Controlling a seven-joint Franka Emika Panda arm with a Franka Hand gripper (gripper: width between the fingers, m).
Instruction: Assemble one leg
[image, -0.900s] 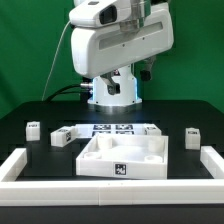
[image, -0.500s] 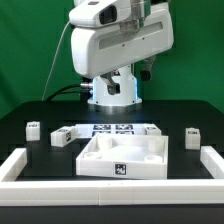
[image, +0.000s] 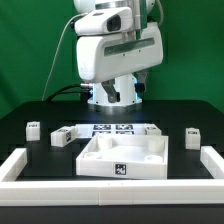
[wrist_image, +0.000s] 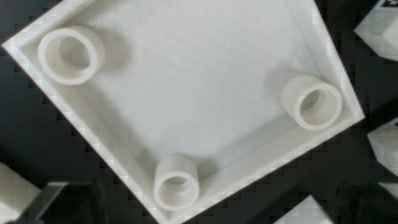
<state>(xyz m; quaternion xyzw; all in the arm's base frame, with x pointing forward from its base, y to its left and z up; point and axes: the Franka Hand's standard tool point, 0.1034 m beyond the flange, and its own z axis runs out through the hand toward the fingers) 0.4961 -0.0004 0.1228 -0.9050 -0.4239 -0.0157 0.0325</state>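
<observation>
Four small white legs stand on the black table: one at the far left (image: 32, 128), one next to it (image: 62, 137), one by the marker board's right end and one at the exterior view's right (image: 191, 137). The large white tray-like piece (image: 123, 157) lies in the front middle. My gripper (image: 118, 93) hangs high above the table behind it, far from every leg. In the wrist view the tray-like piece (wrist_image: 196, 90) fills the picture, with three round sockets showing, one of them (wrist_image: 313, 103) near its edge. My gripper (wrist_image: 214, 216) looks open and empty, with a dark finger (wrist_image: 43, 205) at the edge.
The marker board (image: 112, 129) lies flat behind the tray-like piece. Low white walls run along the left (image: 18, 163), the right (image: 211, 163) and the front (image: 110, 187) of the work area. The robot's base stands at the back middle.
The arm's upper body has lowered and turned slightly. The parts on the table have not moved.
</observation>
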